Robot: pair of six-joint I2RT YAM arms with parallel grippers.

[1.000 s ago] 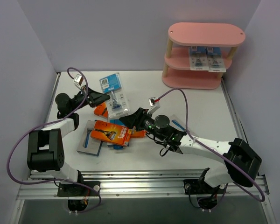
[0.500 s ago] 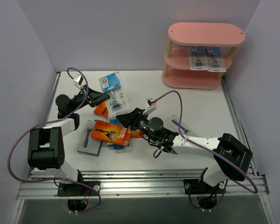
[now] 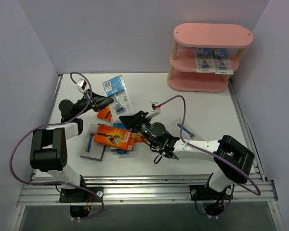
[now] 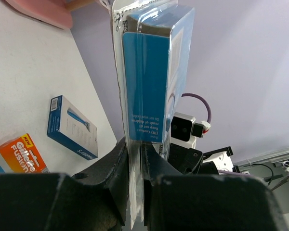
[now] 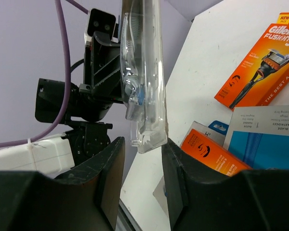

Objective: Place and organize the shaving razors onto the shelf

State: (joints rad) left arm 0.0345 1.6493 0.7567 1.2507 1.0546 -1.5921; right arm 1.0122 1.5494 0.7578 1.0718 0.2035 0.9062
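A white tabletop (image 3: 149,86) is enclosed on three sides by pale lavender walls (image 3: 111,33). An aluminium rail (image 3: 144,191) is mounted along its near edge, and a dark grey surface (image 3: 144,217) is seen below.

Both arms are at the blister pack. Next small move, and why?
Probably close the right pincer on the blister pack: its jaws flank the pack's edge with a gap showing, while only the left pincer clamps it.

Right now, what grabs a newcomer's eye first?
One blister pack is held nearly flat left of centre: the left gripper clamps it, and the right gripper straddles its other end. Far right, the pink shelf has two packs on its middle tier; orange packs lie heaped mid-table.
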